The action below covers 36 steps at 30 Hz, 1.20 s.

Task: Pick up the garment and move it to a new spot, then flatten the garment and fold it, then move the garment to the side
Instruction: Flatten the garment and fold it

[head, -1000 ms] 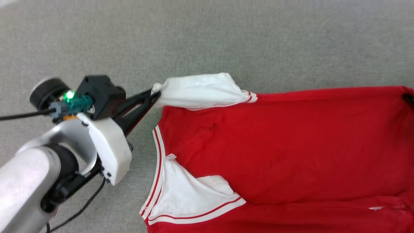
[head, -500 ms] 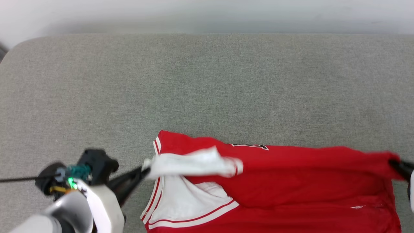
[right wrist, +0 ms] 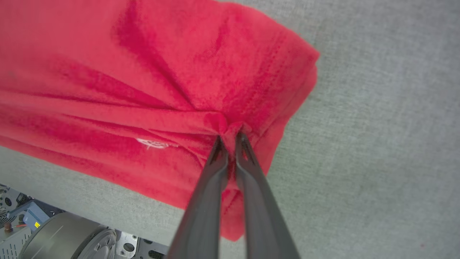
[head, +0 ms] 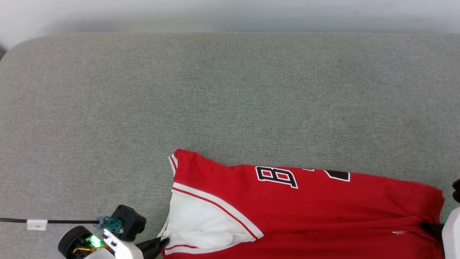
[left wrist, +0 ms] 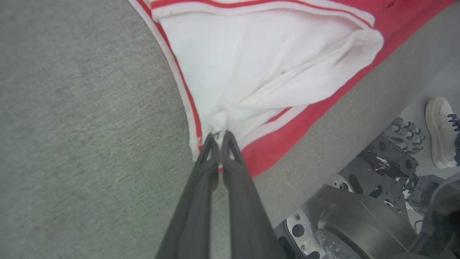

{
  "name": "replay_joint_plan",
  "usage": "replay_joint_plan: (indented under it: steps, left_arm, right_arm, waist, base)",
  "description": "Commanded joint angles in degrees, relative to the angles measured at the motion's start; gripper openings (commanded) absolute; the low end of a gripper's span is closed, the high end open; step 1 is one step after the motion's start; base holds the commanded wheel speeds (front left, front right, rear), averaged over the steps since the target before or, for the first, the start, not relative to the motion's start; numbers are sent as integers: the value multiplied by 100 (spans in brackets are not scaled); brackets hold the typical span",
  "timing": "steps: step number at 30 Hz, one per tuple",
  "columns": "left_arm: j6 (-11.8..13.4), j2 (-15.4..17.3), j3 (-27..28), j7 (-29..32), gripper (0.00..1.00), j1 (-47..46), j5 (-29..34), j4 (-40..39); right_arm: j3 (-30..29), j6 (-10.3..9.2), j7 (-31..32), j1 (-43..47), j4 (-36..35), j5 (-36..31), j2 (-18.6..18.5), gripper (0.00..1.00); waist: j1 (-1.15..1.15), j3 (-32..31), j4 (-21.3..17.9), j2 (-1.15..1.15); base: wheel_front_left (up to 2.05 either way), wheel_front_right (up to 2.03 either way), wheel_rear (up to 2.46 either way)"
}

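The red garment [head: 305, 212] lies along the near edge of the grey surface, folded over so black-and-white lettering [head: 276, 177] faces up. Its white sleeve [head: 201, 226] with striped trim sits at the left end. My left gripper [head: 163, 242] is shut on the sleeve's edge, and the left wrist view shows the closed tips [left wrist: 219, 136] pinching the white cloth [left wrist: 273, 54]. My right gripper [head: 429, 227] is at the garment's right end. Seen from the right wrist, its tips [right wrist: 229, 136] are shut on a bunched fold of red fabric [right wrist: 143, 72].
The grey cushioned surface [head: 230, 97] stretches far and left of the garment, ending at a pale wall at the top. A black cable [head: 54, 221] runs to my left wrist. In the left wrist view, the robot base [left wrist: 359, 223] and a white shoe [left wrist: 440, 133] show below the near edge.
The head camera has tilted up. Both grippers drew the garment's far edge up and toward the near side, folding it over so the lettering now faces up.
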Motion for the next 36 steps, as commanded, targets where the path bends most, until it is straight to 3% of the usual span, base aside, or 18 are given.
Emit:
replay_joint_plan:
  steps: [1, 6, 7, 8, 9, 10, 18, 26, 31, 36]
  left_arm:
    - [-60, -57, -62, -29, 0, -23, 90, 148]
    - [-174, -312, -204, -149, 0, -157, 277, 511]
    - [-197, -367, -238, -175, 0, -169, 319, 573]
    - [-208, -417, -264, -197, 17, -182, 335, 623]
    - [-216, -459, -275, -225, 84, -199, 365, 671]
    - [-199, -504, -274, -262, 100, -210, 376, 717]
    - [-31, -624, -107, -706, 100, -138, 420, 737]
    - [488, -807, 587, -1934, 100, -56, 493, 522]
    - [842, -1042, 1075, -3083, 100, 13, 729, 503]
    - [1220, -1431, 1671, -3497, 100, 166, 1093, 542]
  right_arm:
    - [101, -3, -47, 49, 84, -46, -94, 0]
    - [334, -2, -184, -3, 290, 104, -113, 0]
    - [334, -2, -216, -22, 325, 183, -50, 44]
    - [347, -1, -233, -38, 336, 271, -11, 100]
    - [362, -1, -283, -74, 298, 333, 3, 100]
    - [346, -1, -326, -101, 278, 377, -4, 100]
    - [72, -2, -434, -73, -116, 453, -217, 100]
    - [-657, -2, 11, 141, -765, 595, 88, 100]
    - [-1175, -2, 279, 242, -1079, 253, 498, 100]
    - [-1607, -2, 246, 179, -1029, -194, 1253, 100]
  waist:
    - [0, 10, -9, 0]
    - [0, 9, -17, 0]
    - [0, -1, -19, 0]
    - [0, -14, -19, 0]
    - [0, -28, -19, 0]
    - [0, -50, -21, 0]
    - [0, -362, -62, 0]
    - [0, -586, -90, 0]
    - [0, -589, -102, 0]
    - [0, -541, -80, 0]
  base:
    - [0, 0, 0]
    - [0, 0, 0]
    - [0, 0, 0]
    - [0, 0, 0]
    - [0, 0, 0]
    - [0, 0, 0]
    - [0, 0, 0]
    - [0, 0, 0]
    - [0, 0, 0]
    - [0, 0, 0]
